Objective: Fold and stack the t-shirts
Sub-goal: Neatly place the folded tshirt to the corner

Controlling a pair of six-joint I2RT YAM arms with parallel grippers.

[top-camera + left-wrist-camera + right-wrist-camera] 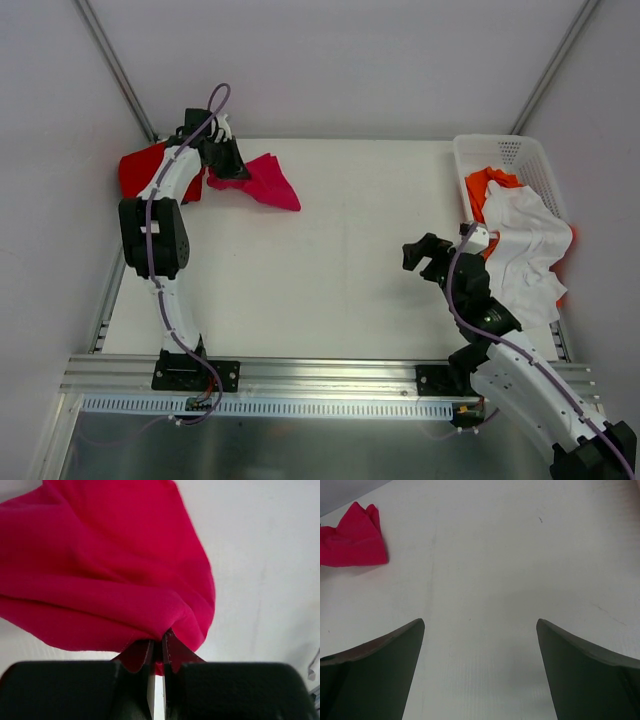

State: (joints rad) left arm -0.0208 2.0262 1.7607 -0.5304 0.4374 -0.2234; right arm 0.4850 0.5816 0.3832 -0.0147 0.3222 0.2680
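Left wrist view alone shows the left jaws pinched on the crimson-pink t-shirt (100,570), upper left of the overhead frame. Right jaws gape wide over white bench (485,555). Pale walls (330,60) surround.

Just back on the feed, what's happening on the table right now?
The left hand is shut on an edge of the crimson-pink t-shirt, which lies bunched at the far left of the table, next to a red t-shirt. The right hand is open and empty above bare table. A white t-shirt and an orange t-shirt are draped over the white basket at the far right. No finished stack shows yet.
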